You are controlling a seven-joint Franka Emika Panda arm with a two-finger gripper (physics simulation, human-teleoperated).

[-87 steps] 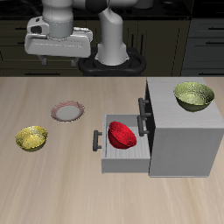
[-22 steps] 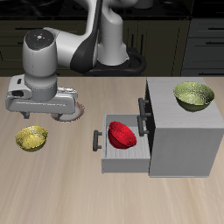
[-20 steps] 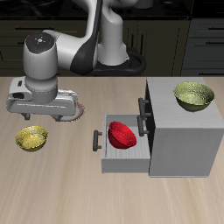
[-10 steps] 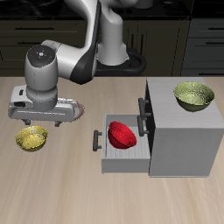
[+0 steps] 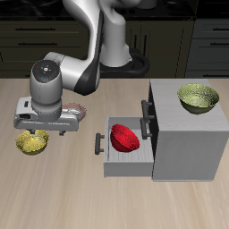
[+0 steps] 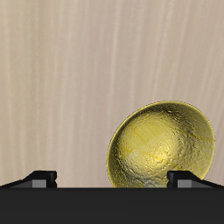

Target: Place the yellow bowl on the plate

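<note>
Hovering low over the table (image 5: 63, 192), the gripper (image 5: 39, 133) sits directly above the yellow bowl (image 5: 33, 143), with the arm's bulky wrist housing covering part of the scene behind it. In the exterior view the two fingers reach down toward the bowl's rim; whether they touch it cannot be told from that angle. The wrist view shows the fingertips (image 6: 40, 178) set wide apart with nothing between them, so the gripper is spread and holds nothing. In that same view the yellow bowl (image 6: 162, 145) lies upright on the wood-grain surface, its speckled inner face open to the camera, offset toward one fingertip rather than centred between the two.

The yellow bowl rests on the table toward the left side, well apart from the cabinet. The plate (image 5: 79, 111) lies on the table just behind the bowl, farther back; only a sliver of its pinkish rim shows past the wrist housing. The bowl is not on the plate.

A grey cabinet (image 5: 188, 143) stands on the table on the other side. Its drawer (image 5: 125, 157) is pulled out toward the arm and carries a red bowl (image 5: 124, 138), tilted on its side. An olive-green bowl (image 5: 198, 97) stands upright on the cabinet's top surface. Dark kitchen cupboards (image 5: 201, 40) run along the back of the scene.
</note>
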